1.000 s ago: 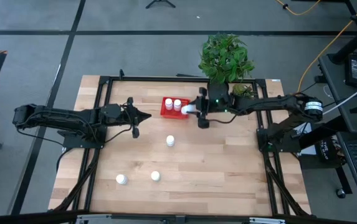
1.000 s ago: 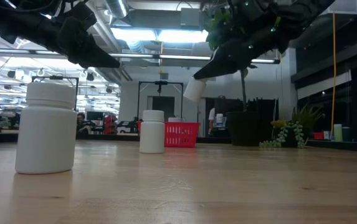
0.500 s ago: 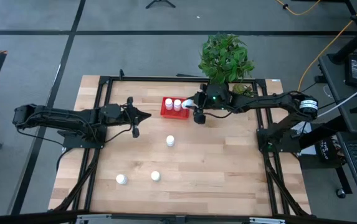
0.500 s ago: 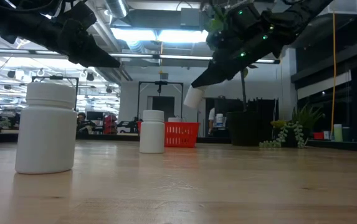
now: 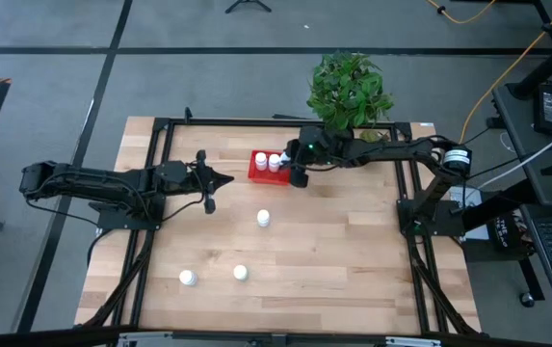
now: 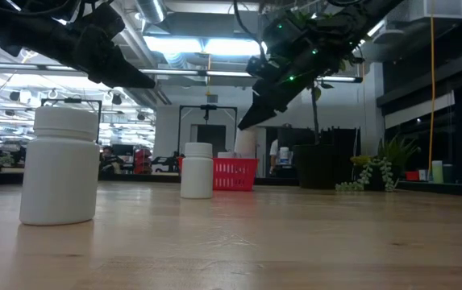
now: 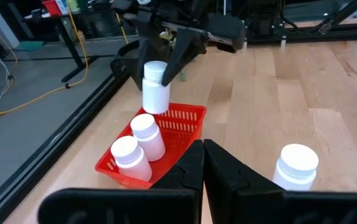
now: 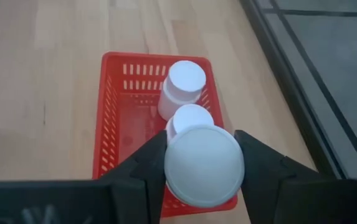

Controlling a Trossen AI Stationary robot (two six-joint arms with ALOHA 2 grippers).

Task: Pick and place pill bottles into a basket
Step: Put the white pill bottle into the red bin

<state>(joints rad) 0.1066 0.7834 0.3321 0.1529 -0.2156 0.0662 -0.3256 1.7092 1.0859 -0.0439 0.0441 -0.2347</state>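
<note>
The red basket [image 5: 256,172] stands at the table's far middle with two white pill bottles [image 7: 147,132] upright in it. My right gripper [image 5: 294,168] is shut on a third bottle [image 7: 155,93] just above the basket's right end. My left gripper [image 7: 202,163] is shut and empty, to the left of the basket [image 7: 184,118]. Three more bottles stand on the table: one near the middle [image 5: 263,219] and two toward the near edge [image 5: 240,273] [image 5: 188,278]. My right gripper pinches the bottle by its cap and upper body [image 7: 155,70] between its two fingers [image 8: 260,163]. The fingers come from above, slanting in from the table's right. The bottle hangs upright below them, clear of the basket.
A potted plant [image 5: 349,89] stands at the far edge, behind my right arm. A black frame rail [image 5: 158,145] borders the table. In the low view a bottle [image 6: 60,165] stands large at the near left.
My right gripper has carried the bottle toward the table's left, over the basket's right end, and down. The bottle, tilted before, now hangs upright.
</note>
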